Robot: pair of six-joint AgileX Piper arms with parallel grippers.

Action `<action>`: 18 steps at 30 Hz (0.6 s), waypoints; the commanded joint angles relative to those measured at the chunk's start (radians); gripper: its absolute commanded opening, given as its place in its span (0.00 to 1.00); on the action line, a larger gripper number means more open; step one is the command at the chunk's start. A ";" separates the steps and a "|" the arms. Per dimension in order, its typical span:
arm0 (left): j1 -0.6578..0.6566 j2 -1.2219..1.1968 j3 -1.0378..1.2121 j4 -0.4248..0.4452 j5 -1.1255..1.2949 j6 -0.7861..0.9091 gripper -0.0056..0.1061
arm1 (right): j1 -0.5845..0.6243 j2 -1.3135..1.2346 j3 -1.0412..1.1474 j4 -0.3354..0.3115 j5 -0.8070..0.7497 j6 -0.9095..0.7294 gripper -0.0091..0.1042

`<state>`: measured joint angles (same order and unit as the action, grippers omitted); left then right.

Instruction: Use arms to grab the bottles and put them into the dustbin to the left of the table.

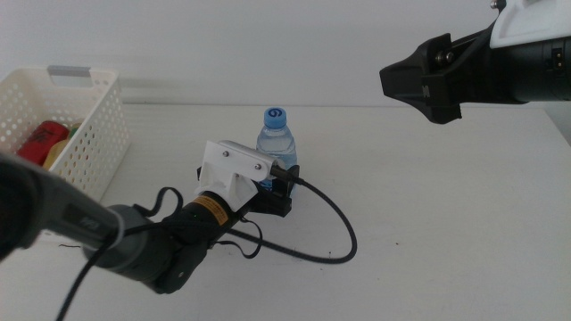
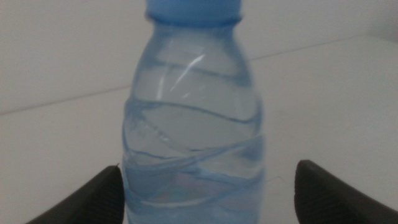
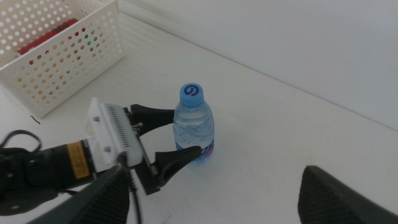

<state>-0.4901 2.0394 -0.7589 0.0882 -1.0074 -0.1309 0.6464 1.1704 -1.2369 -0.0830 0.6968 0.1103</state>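
A small clear water bottle (image 1: pixel 276 138) with a blue cap stands upright mid-table. My left gripper (image 1: pixel 284 187), on a white mount, is open with one jaw on each side of the bottle's lower body. In the left wrist view the bottle (image 2: pixel 193 137) fills the gap; one jaw is against it, the other stands apart. The right wrist view shows the bottle (image 3: pixel 194 127) between those fingers (image 3: pixel 180 155). My right gripper (image 1: pixel 410 89) is open, held high at the right, well away from the bottle. The white dustbin (image 1: pixel 103 134) at the left holds the red can (image 1: pixel 40 141) and the yellow bottle (image 1: pixel 61 147).
A black cable (image 1: pixel 339 232) loops on the white table (image 1: pixel 446 223) just right of the left gripper. The dustbin (image 3: pixel 62 56) also shows in the right wrist view, with red visible over its near rim.
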 commanded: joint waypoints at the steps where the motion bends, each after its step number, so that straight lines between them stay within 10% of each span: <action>1: 0.003 0.037 -0.037 -0.026 -0.002 -0.004 0.89 | -0.008 0.001 -0.007 -0.012 -0.011 -0.001 0.85; 18: 0.022 0.189 -0.205 -0.033 0.003 -0.008 0.81 | -0.008 0.001 -0.007 -0.012 -0.011 -0.001 0.85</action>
<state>-0.4711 2.2297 -0.9576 0.0738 -0.9955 -0.1309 0.6464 1.1704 -1.2369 -0.0854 0.6949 0.1103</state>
